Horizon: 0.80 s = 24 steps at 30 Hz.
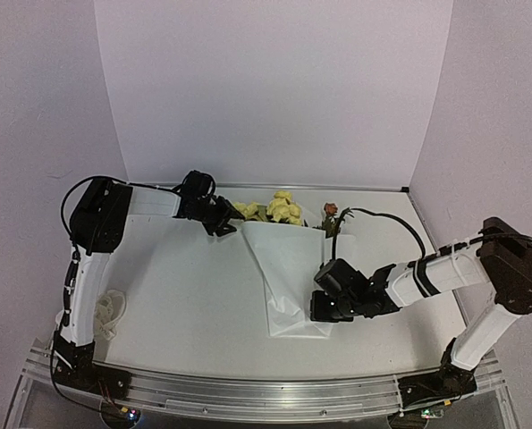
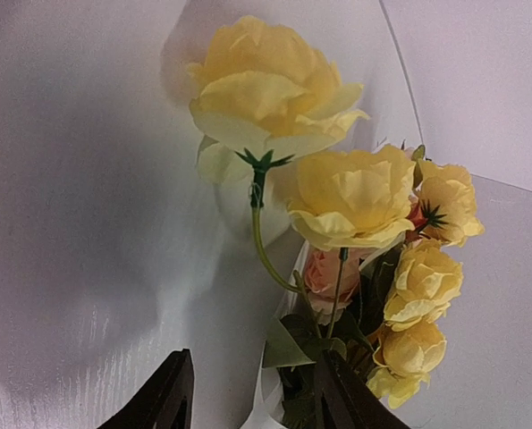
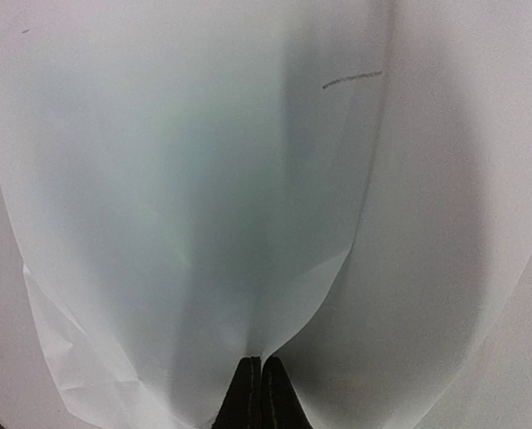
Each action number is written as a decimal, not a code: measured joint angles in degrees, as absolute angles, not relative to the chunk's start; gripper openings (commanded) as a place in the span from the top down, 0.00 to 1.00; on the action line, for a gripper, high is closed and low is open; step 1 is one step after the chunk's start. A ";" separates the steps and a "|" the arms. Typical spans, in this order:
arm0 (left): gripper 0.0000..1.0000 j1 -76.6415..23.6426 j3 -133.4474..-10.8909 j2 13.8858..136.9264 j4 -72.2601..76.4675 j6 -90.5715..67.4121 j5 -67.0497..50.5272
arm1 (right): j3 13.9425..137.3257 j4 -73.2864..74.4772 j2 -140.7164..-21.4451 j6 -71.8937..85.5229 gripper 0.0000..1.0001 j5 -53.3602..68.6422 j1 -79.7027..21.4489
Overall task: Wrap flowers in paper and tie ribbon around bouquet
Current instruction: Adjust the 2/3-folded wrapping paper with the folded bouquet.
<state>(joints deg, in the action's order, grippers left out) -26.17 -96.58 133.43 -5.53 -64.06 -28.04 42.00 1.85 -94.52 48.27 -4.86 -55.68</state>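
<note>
Midway, pale yellow flowers (image 1: 279,208) lie at the white table's (image 1: 185,295) far edge, loosely folded in thin white paper (image 1: 288,268) pinched by the closed right gripper (image 3: 261,380); left gripper (image 1: 221,223) half-open, empty; cream ribbon (image 1: 109,311) untied, left edge.

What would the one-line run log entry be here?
stage: wrapping | left end effector: open beside flowers | right end effector: shut on paper | ribbon: not yet used

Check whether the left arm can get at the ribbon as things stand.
Probably yes. The ribbon lies heaped on bare table beside that arm's base, nothing over it, and the left gripper, jaws apart by the flowers, looks free. It would have to fold back close to itself, which may be awkward.
</note>
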 measured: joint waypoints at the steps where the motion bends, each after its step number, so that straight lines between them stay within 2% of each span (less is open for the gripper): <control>1: 0.55 -26.31 -96.75 133.60 -6.02 -63.90 -28.21 | 42.04 1.85 -94.52 48.21 1.00 -4.86 -55.70; 4: 0.55 -26.92 -96.75 133.67 -7.60 -63.86 -28.69 | 42.23 2.13 -94.52 47.98 1.00 -4.86 -55.70; 6: 0.59 -27.38 -96.95 133.93 -7.78 -63.77 -29.08 | 42.44 2.37 -94.55 47.85 1.00 -4.86 -55.70; 12: 0.86 -28.46 -97.90 134.56 -8.50 -62.79 -30.43 | 42.56 2.66 -94.56 47.44 1.00 -4.87 -55.70; 16: 0.98 -28.52 -97.91 134.56 -10.02 -61.66 -30.35 | 42.76 3.14 -94.56 46.65 1.00 -4.87 -55.70; 24: 1.00 -28.03 -98.48 133.74 -20.68 -52.39 -27.82 | 45.35 5.94 -94.57 41.85 1.00 -4.55 -58.50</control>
<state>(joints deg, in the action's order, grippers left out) -28.03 -98.48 133.74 -20.68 -52.39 -27.82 45.35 5.94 -94.57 41.85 -4.55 -58.50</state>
